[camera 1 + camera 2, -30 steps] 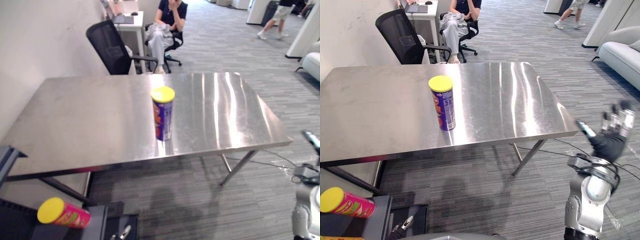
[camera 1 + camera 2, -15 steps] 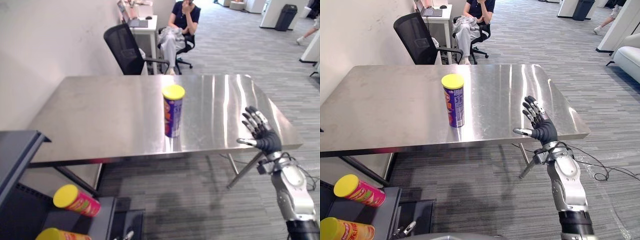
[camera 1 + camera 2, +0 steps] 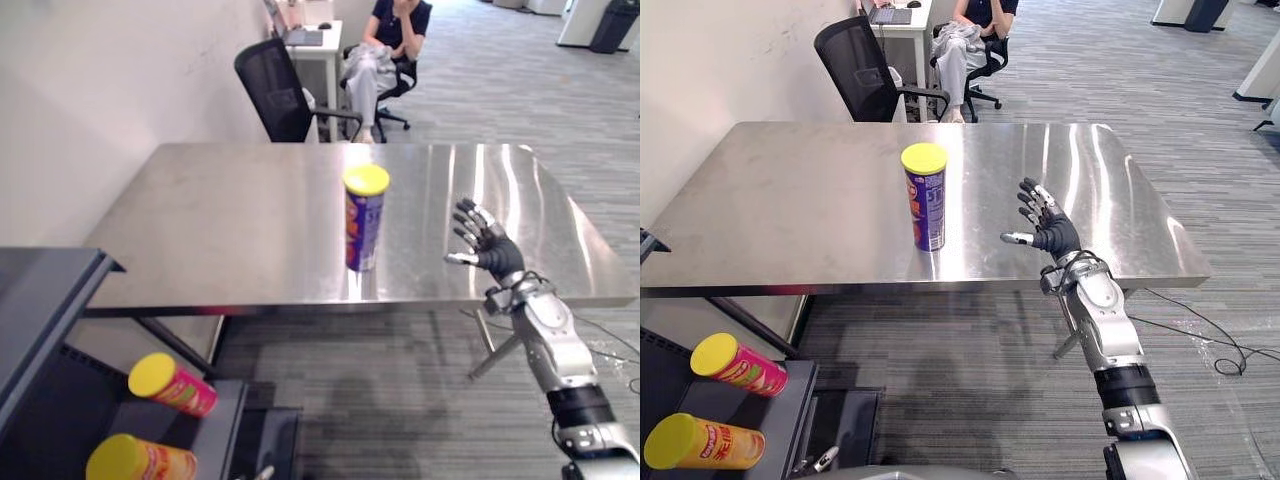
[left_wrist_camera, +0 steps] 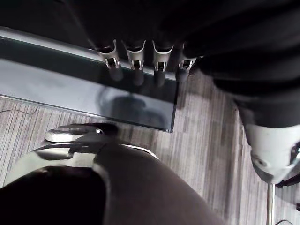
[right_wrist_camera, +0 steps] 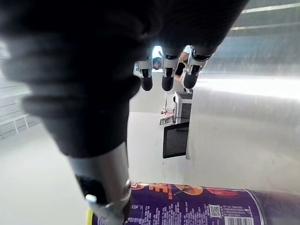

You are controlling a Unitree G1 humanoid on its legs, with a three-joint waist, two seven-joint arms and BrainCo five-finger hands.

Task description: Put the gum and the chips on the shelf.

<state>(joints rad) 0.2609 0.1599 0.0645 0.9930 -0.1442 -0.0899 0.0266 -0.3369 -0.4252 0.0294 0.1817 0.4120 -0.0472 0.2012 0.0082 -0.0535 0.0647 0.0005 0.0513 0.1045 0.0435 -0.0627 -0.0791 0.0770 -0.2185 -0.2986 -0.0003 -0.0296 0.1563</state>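
Observation:
A purple chips can [image 3: 365,218] with a yellow lid stands upright near the front edge of the steel table [image 3: 220,220]. My right hand [image 3: 1045,228] hovers open just right of the can, fingers spread and apart from it. In the right wrist view its straight fingers [image 5: 164,77] point past the can [image 5: 187,206]. On the dark shelf [image 3: 40,300] at lower left lie a pink can [image 3: 172,385] and an orange can [image 3: 140,462], both on their sides. My left hand [image 4: 136,54] hangs low with relaxed fingers over a grey shelf board.
A black office chair [image 3: 275,90] stands behind the table's far edge. A seated person [image 3: 385,45] is at a small desk beyond it. A white wall runs along the left. Grey carpet lies to the right of the table.
My right hand has moved down from farther out on the right and come in beside the purple can. The camera has shifted, bringing more of the shelf and the orange can into view.

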